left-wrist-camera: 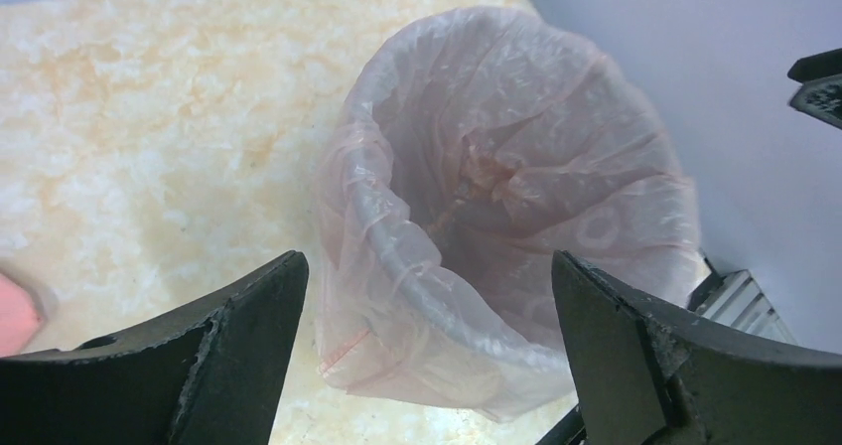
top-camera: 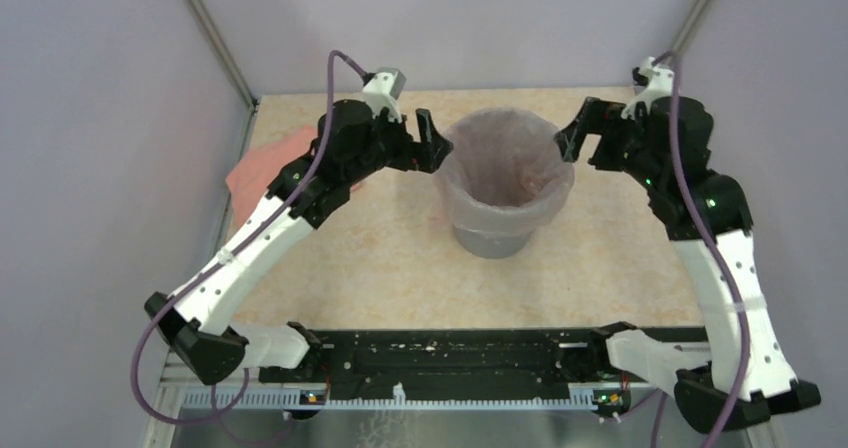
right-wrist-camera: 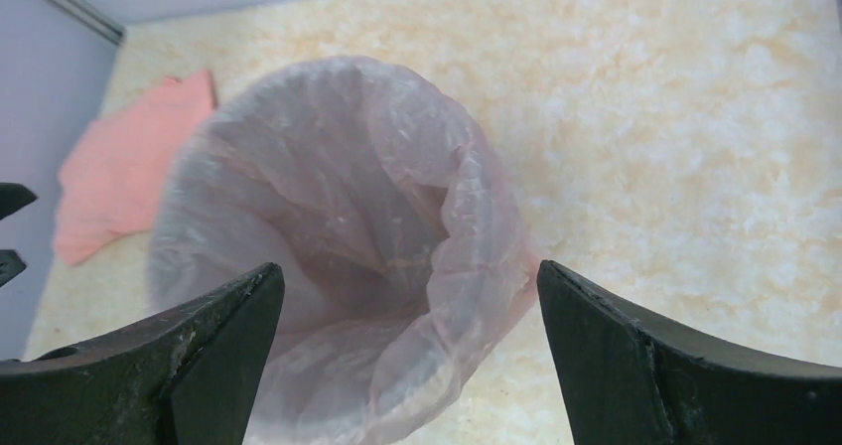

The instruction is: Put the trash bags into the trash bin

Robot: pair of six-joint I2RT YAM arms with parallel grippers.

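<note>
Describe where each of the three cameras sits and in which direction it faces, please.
Top external: above and behind the arm bases, looking down at the table; both arms show, left gripper and right gripper open beside the trash bin.
Left wrist: on the left arm, facing the trash bag lining the bin; its own fingers frame it.
Right wrist: on the right arm, facing the bin from the opposite side, a pink sheet beyond; own fingers below.
Shared: both wrist views show the lined bin.

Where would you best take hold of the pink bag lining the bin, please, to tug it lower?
Pinch the bag by its overhanging cuff outside the bin rim, approaching from the side: there the film hangs loose in folds, while inside it lies against the wall.
</note>
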